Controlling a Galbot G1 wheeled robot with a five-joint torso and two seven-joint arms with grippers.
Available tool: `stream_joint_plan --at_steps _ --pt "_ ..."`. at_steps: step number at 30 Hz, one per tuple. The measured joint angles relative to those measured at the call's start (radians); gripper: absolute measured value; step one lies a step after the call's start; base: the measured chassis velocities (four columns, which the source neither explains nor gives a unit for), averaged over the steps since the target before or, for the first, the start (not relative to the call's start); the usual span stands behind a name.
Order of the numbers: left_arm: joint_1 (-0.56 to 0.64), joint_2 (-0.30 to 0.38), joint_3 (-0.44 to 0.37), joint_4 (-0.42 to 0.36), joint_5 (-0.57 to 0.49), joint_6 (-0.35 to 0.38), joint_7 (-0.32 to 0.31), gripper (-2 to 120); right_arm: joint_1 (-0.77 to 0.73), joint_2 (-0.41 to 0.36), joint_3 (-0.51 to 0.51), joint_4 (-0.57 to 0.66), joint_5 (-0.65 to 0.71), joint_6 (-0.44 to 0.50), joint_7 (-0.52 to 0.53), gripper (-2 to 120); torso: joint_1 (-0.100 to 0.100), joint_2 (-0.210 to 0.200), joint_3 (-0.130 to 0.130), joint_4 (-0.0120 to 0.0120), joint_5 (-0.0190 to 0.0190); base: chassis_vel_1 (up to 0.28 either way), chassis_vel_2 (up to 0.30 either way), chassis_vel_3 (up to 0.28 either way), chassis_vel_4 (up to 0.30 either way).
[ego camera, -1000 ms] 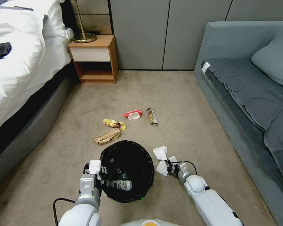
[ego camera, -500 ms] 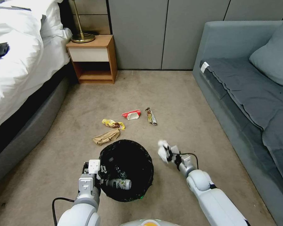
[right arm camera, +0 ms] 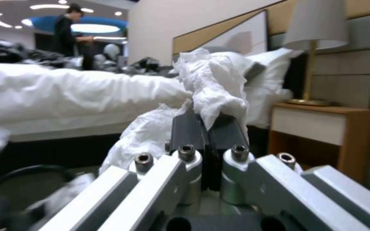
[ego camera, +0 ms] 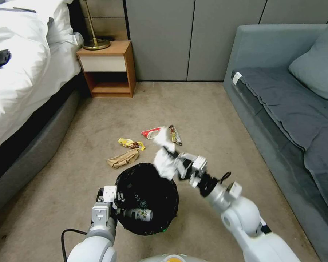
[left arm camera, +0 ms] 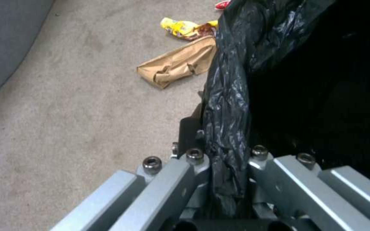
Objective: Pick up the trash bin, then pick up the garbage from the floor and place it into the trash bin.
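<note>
The left gripper (ego camera: 114,198) sits at the near left edge of the trash bin (ego camera: 147,196), its fingers clamped on the black liner and rim (left arm camera: 228,134), so the bin is held. Inside the bin a small bottle (ego camera: 137,213) lies against the near wall, which suggests some of the garbage is already in.

The right gripper (ego camera: 175,164) hangs above the far right edge of the bin, fingers pressed together on a crumpled white tissue (ego camera: 163,160) that bunches over the pads (right arm camera: 210,93). The tissue is off the carpet and not yet released into the bin.

Beyond the bin, four pieces are left on the floor: a brown paper bag (ego camera: 123,159) just past the far left rim, a yellow wrapper (ego camera: 131,143) behind that, and farther off a red-white wrapper (ego camera: 150,133) with a dark snack wrapper (ego camera: 176,135) beside it. By my reckoning the job is roughly midway.
</note>
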Motion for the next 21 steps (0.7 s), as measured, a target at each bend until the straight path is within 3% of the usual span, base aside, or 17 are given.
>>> stream_joint_plan --at_steps 4,10,21 --pt "-0.002 0.001 0.0 -0.002 0.0 0.0 0.0 1 -0.034 -0.035 -0.05 -0.007 -0.037 0.005 -0.001 0 0.0 0.0 0.0 0.0001 0.0 0.0 0.0 0.0 0.0" --pt "-0.008 0.0 0.0 -0.002 0.0 0.001 0.0 1 -0.051 -0.06 -0.101 -0.117 -0.103 0.024 -0.001 0 0.0 0.0 0.0 0.0 0.0001 0.0 0.0 0.0 0.0" --pt "-0.012 -0.002 -0.001 -0.007 -0.002 0.001 0.0 1 -0.03 -0.054 -0.099 -0.209 -0.126 0.034 -0.016 0 0.0 0.0 0.0 0.0 0.0002 0.0 0.0 0.0 0.0"
